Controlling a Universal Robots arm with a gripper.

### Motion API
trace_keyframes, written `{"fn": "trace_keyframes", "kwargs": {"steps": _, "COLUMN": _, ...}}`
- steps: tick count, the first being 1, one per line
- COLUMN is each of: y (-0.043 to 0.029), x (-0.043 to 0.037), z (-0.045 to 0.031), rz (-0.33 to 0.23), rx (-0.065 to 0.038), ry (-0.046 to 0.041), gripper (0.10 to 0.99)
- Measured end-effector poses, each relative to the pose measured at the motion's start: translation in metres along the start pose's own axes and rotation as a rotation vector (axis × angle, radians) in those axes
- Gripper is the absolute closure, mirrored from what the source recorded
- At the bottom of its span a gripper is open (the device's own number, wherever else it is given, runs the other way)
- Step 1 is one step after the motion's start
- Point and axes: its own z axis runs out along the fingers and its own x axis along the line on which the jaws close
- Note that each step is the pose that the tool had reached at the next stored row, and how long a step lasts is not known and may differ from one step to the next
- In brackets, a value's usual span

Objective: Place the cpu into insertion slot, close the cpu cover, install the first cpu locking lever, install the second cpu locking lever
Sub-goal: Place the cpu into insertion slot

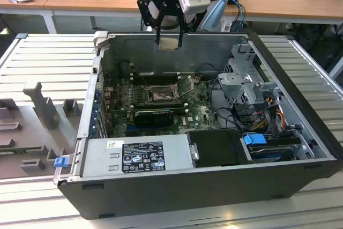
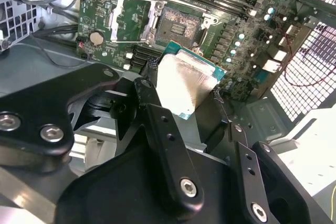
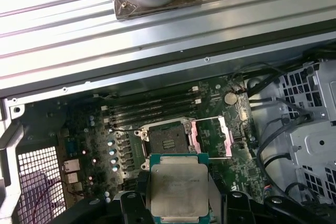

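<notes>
My gripper hangs above the back wall of the open computer case, shut on the cpu. In both wrist views the cpu shows its pale metal top and green edge, clamped between the two black fingers. On the green board below lies the insertion slot, its dark square bare. The cpu cover is swung open beside the slot, on its hinge. The cpu is well above the slot and touches nothing else.
Long black memory slots run beside the socket. A power supply fills the case's near side. A drive cage with cables stands at the exterior view's right. A grey moulded tray lies outside the case at the exterior view's left.
</notes>
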Motion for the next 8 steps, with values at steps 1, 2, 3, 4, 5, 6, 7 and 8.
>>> {"fn": "trace_keyframes", "kwargs": {"steps": 1, "y": 0.0000, "x": 0.0000, "z": 0.0000, "rz": 0.002, "rx": 0.000, "ry": -0.0003, "gripper": 0.557}}
{"fn": "trace_keyframes", "kwargs": {"steps": 2, "y": 0.0000, "x": 0.0000, "z": 0.0000, "rz": 0.006, "rx": 0.000, "ry": -0.0006, "gripper": 0.557}}
{"fn": "trace_keyframes", "kwargs": {"steps": 3, "y": 0.0000, "x": 0.0000, "z": 0.0000, "rz": 0.009, "rx": 0.000, "ry": -0.0008, "gripper": 0.557}}
{"fn": "trace_keyframes", "kwargs": {"steps": 4, "y": 0.0000, "x": 0.0000, "z": 0.0000, "rz": 0.011, "rx": 0.000, "ry": -0.0011, "gripper": 0.557}}
{"fn": "trace_keyframes", "kwargs": {"steps": 5, "y": 0.0000, "x": 0.0000, "z": 0.0000, "rz": 0.015, "rx": 0.000, "ry": -0.0014, "gripper": 0.557}}
{"fn": "trace_keyframes", "kwargs": {"steps": 6, "y": 0.0000, "x": 0.0000, "z": 0.0000, "rz": 0.018, "rx": 0.000, "ry": -0.0016, "gripper": 0.557}}
{"fn": "trace_keyframes", "kwargs": {"steps": 7, "y": 0.0000, "x": 0.0000, "z": 0.0000, "rz": 0.021, "rx": 0.000, "ry": -0.0019, "gripper": 0.557}}
{"fn": "trace_keyframes", "kwargs": {"steps": 8, "y": 0.0000, "x": 0.0000, "z": 0.0000, "rz": 0.024, "rx": 0.000, "ry": -0.0021, "gripper": 0.557}}
